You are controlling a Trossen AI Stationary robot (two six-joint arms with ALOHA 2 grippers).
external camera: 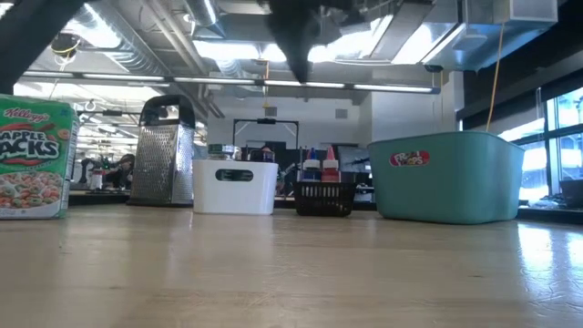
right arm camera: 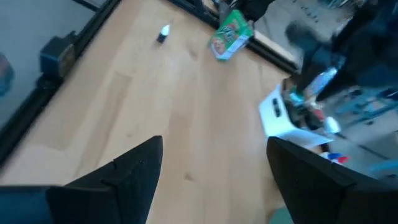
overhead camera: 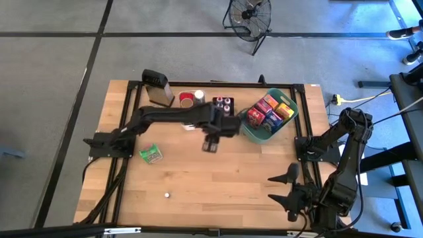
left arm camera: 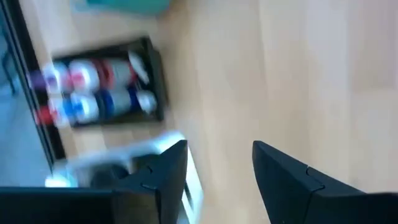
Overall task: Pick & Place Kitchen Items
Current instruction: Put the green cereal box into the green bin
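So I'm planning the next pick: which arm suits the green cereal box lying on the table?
Left. Its open hand hangs mid-table, near the box; the right hand waits at the far corner.

We are looking past the right end effector (right arm camera: 211, 177), and its two dark fingers (right arm camera: 127, 171) are standing apart with nothing between them. On the wooden worktop (right arm camera: 168, 118) a green packet (right arm camera: 229, 35) is lying near a small capped bottle (right arm camera: 163, 33). A white bin (right arm camera: 287, 118) is standing further off, partly under the other arm (right arm camera: 348, 43).
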